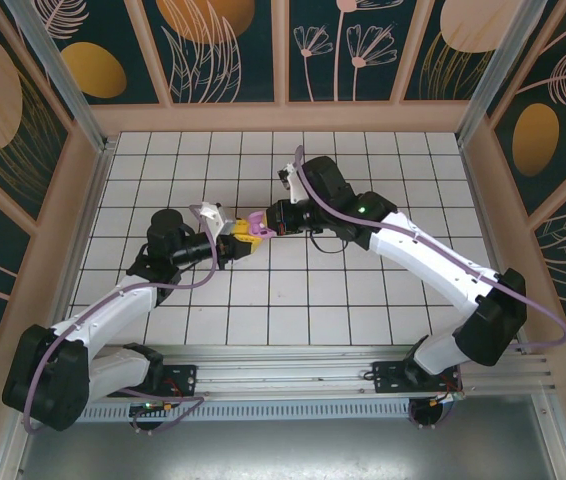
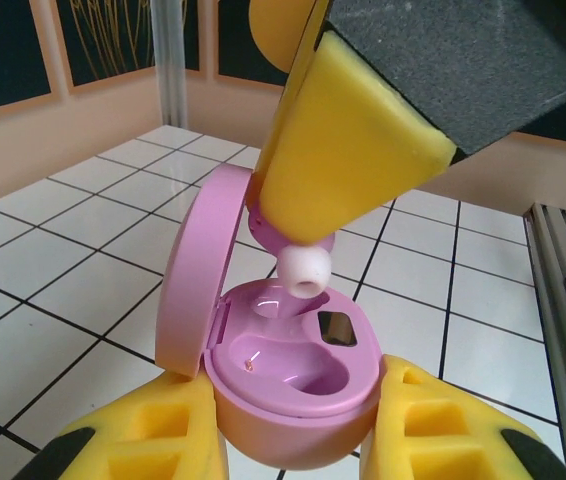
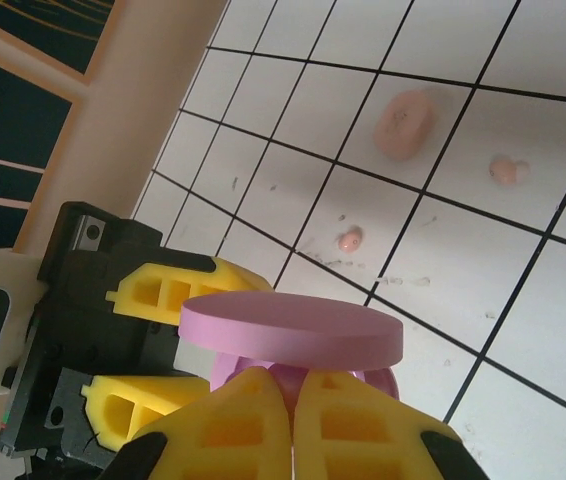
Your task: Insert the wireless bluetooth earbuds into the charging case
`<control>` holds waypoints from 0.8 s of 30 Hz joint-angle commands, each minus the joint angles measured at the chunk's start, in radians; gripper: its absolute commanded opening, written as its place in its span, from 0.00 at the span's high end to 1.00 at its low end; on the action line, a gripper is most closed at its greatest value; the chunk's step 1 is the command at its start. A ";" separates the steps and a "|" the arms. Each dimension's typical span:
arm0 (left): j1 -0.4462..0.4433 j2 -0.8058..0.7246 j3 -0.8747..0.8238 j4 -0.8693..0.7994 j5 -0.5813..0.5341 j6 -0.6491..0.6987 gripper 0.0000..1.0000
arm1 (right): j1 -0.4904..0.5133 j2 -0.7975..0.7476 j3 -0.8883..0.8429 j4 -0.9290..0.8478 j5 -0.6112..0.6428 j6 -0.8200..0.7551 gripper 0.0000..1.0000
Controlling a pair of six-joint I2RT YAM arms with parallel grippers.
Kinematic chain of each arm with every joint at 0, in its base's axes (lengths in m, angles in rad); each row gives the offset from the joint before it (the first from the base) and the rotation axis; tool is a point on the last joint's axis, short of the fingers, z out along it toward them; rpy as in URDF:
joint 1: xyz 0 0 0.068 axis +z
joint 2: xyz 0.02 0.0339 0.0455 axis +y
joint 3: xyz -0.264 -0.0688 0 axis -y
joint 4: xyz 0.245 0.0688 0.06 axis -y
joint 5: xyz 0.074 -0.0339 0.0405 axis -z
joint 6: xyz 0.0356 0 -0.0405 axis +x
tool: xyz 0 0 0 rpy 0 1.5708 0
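Right above the open charging case (image 2: pixel 283 400) clamped in the left jaws, the right jaws pinch a pale earbud (image 2: pixel 300 268) tip-down, hovering just over the empty socket (image 2: pixel 266 303).

Gloss and matt plastics, side by side
The charging case (image 2: pixel 293 375) is smooth, glossy pink plastic; the earbud (image 2: pixel 303 272) tip above it looks matt and rubbery. The yellow tool fingers (image 2: pixel 433 425) are matt moulded plastic. The white tiled tabletop (image 2: pixel 53 330) carries a soft sheen.
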 commanded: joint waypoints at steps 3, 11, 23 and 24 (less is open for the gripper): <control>-0.004 -0.021 0.005 -0.009 0.038 0.017 1.00 | -0.004 0.012 0.022 0.035 0.021 -0.014 0.94; -0.005 -0.008 0.011 -0.006 0.022 0.013 1.00 | 0.035 0.027 0.023 -0.014 0.055 -0.027 0.94; -0.005 -0.001 0.017 -0.001 0.018 0.004 1.00 | 0.077 0.087 0.077 -0.099 0.104 -0.066 0.90; -0.005 0.000 0.016 0.000 0.016 0.004 1.00 | 0.081 0.092 0.082 -0.105 0.106 -0.069 0.90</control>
